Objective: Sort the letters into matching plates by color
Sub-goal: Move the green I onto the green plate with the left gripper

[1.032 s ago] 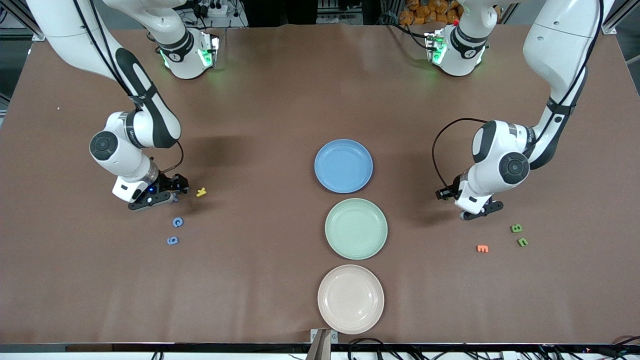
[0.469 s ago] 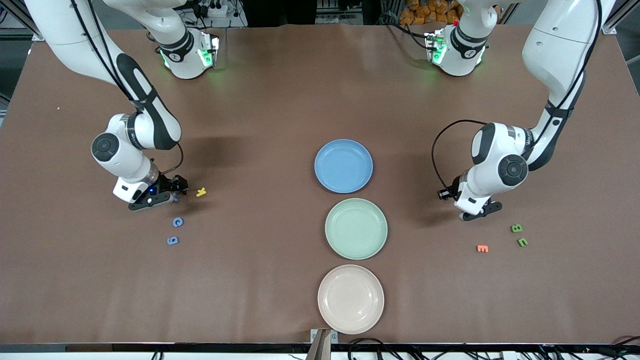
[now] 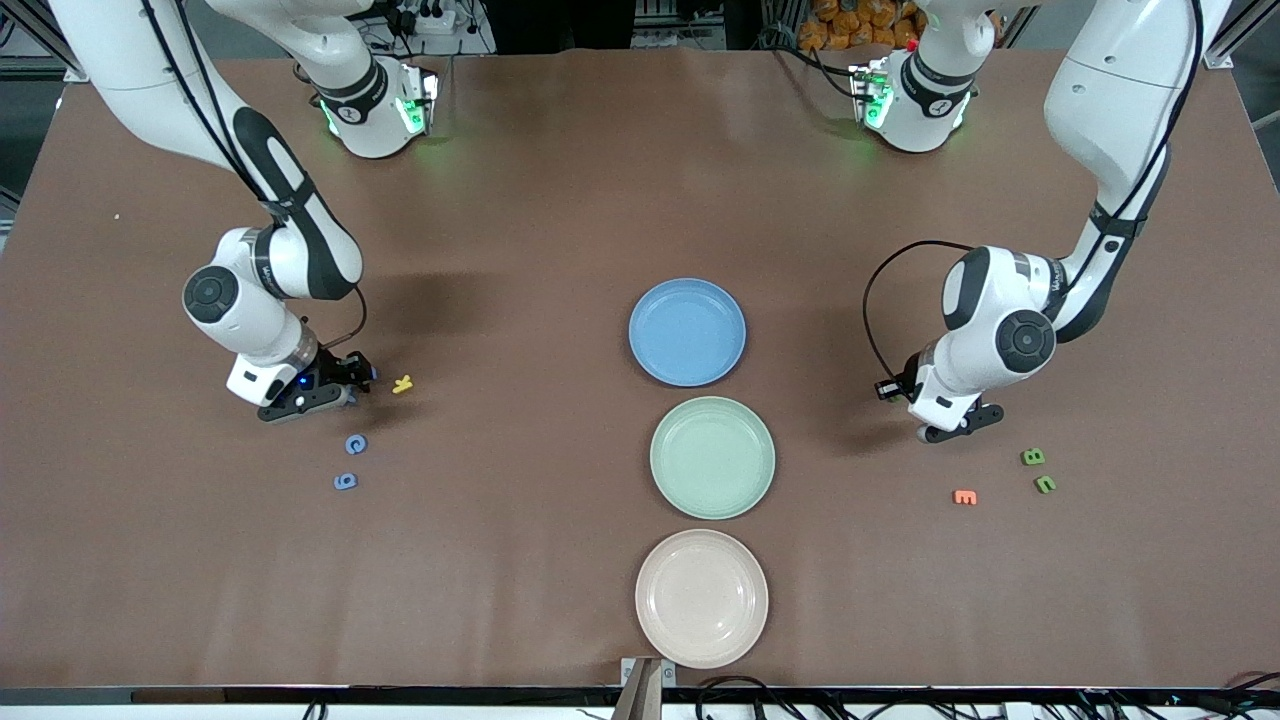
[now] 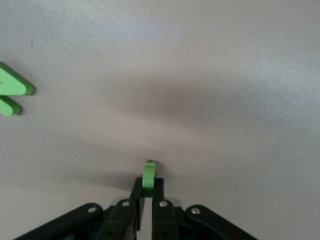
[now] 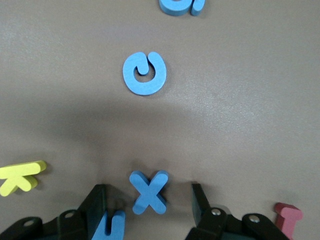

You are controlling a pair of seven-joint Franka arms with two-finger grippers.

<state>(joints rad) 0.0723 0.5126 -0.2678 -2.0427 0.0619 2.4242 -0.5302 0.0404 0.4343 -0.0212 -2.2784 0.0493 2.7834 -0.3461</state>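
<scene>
A: Where are the plates seen?

B: The blue plate point(image 3: 687, 331) is found at the centre of the front view, with the green plate point(image 3: 712, 457) just below it and a beige-pink plate point(image 3: 701, 598) lowest in the frame.

A: And the right gripper point(image 3: 318, 392)?

B: It is lowered to the bench point(image 3: 520, 250) at the left of the frame. In the right wrist view its fingers point(image 5: 98, 204) are spread wide, and a blue X point(image 5: 148, 191) is seen lying flat between them, not gripped. A blue G point(image 3: 355, 444) and another blue letter point(image 3: 345, 481) lie lower in the frame; a yellow letter point(image 3: 402, 384) lies just beside the gripper.

A: The left gripper point(image 3: 957, 424)?

B: It is seen at the right of the frame. In the left wrist view a small green letter point(image 4: 149, 178) is pinched edge-on between nearly closed fingers point(image 4: 136, 200). Two more green letters point(image 3: 1033, 456) and an orange letter point(image 3: 964, 496) lie lower right.
</scene>
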